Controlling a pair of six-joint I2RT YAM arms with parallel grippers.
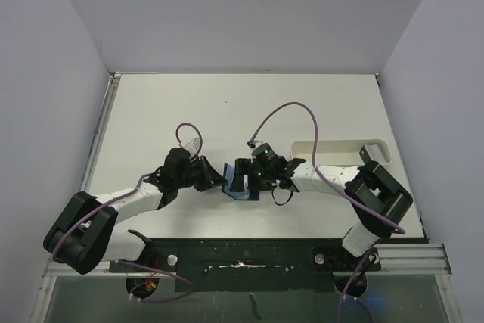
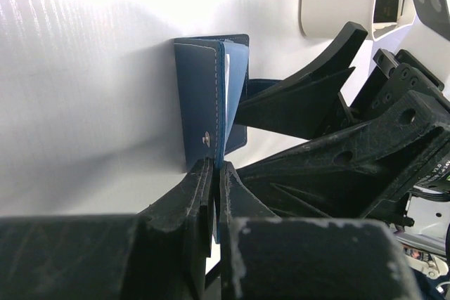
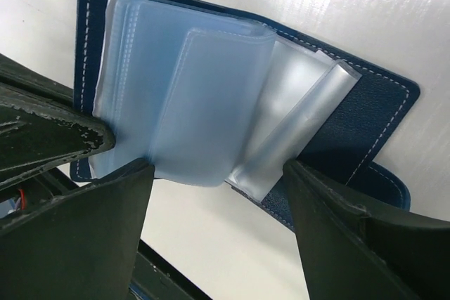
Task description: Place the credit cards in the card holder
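We are holding the holder [image 2: 200, 96] open at bench centre: left hand [image 2: 213, 173], at its 9 o'clock, pinching one cover; right hand [image 3: 218, 198], at 3 o'clock, spread over the pockets. Next likely: fetching a card.

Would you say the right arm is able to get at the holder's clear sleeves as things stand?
Probably yes. The left tool pinches the holder, the sleeves fan out in the open, and the right tool stands open with a finger on each side of them, nothing in between.
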